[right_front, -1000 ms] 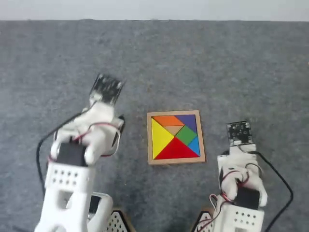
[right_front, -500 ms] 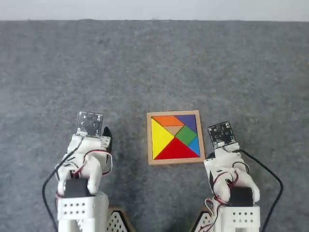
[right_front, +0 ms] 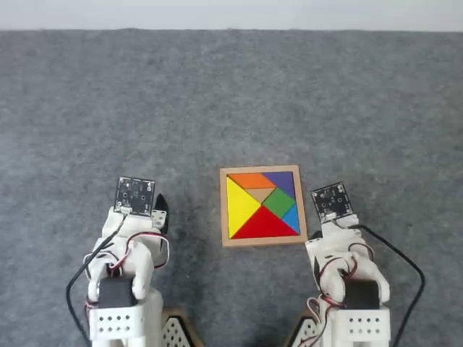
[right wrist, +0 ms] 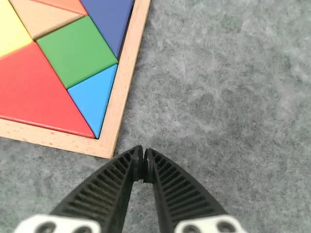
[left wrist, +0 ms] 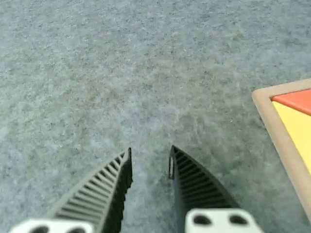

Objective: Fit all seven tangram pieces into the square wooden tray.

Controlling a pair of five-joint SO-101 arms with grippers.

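Tray [right_front: 223, 210] holding all seven pieces [right_front: 262, 206]. Left gripper [left wrist: 150, 149] sitting near tray, narrow gap. Right gripper [right wrist: 144, 151] sitting by tray corner, closed, empty.

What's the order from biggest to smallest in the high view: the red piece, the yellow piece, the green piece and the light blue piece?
1. Red piece and yellow piece: these look alike in size, so I can't rank one above the other.
2. Green piece.
3. Light blue piece.
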